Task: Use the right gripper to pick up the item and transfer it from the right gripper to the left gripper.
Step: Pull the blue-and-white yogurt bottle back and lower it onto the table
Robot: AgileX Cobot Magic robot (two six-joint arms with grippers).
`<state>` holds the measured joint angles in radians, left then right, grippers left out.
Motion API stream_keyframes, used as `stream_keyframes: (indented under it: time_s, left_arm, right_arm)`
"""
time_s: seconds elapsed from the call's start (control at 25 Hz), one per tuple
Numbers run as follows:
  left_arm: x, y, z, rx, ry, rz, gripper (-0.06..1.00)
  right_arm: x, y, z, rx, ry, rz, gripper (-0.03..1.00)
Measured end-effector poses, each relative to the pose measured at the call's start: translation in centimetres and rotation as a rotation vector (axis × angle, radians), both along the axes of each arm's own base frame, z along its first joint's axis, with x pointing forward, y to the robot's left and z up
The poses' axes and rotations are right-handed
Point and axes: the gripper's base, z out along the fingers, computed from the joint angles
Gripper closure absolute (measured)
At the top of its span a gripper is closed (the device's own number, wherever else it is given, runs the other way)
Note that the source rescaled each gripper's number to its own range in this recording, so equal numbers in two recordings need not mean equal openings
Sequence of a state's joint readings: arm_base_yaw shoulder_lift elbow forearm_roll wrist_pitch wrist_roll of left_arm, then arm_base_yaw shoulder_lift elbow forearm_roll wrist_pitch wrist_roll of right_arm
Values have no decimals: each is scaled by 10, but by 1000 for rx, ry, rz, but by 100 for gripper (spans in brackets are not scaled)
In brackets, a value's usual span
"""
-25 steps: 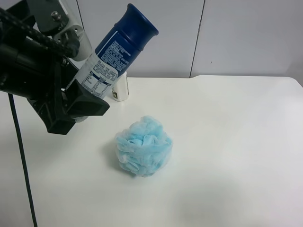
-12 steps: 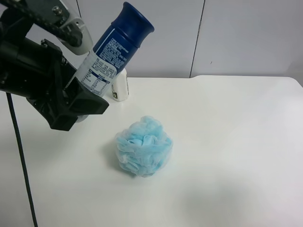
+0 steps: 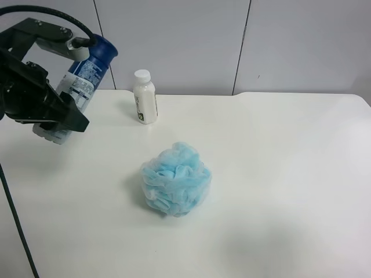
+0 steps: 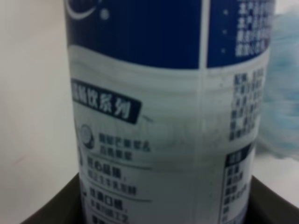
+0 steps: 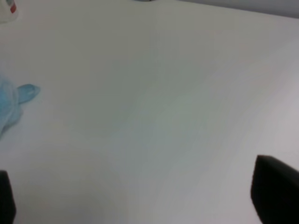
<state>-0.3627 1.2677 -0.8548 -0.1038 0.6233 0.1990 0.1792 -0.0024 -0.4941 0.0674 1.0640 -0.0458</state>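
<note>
The item point(image 3: 81, 87), a silver-white can with a blue label and dark blue cap, is held tilted at the exterior high view's far left, cap up. The left gripper point(image 3: 61, 116) is shut on its lower body. The left wrist view shows the can point(image 4: 163, 116) filling the frame, with a dark finger point(image 4: 273, 205) on either side of it. The can's base hangs well clear of the table. The right gripper point(image 5: 140, 196) is open and empty over bare table, with only its fingertips point(image 5: 275, 191) showing. It is out of the exterior high view.
A fluffy light-blue mesh puff point(image 3: 177, 179) lies mid-table and also shows in the right wrist view point(image 5: 11, 105). A white white-capped bottle point(image 3: 145, 97) stands upright at the back. The white table point(image 3: 278, 150) ends at a grey panelled wall.
The left arm has carried the can down and to the exterior high view's left, away from the camera. The white bottle, hidden behind the can before, now shows fully. The puff has not moved.
</note>
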Motion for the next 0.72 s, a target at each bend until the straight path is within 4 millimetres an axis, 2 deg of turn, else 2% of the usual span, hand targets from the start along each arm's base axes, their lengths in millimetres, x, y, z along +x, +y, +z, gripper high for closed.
stream_keyframes:
  time_s: [0.36, 0.48, 0.72]
  left_arm:
    - [40, 61, -49, 41, 182, 265, 94]
    - [47, 68, -69, 54, 251, 292, 94]
    - [61, 68, -112, 76, 350, 298, 94]
  right_arm:
    - [0, 0, 0, 0, 0, 0, -3]
    - [0, 0, 0, 0, 0, -1, -3]
    - [0, 0, 0, 0, 0, -1, -3]
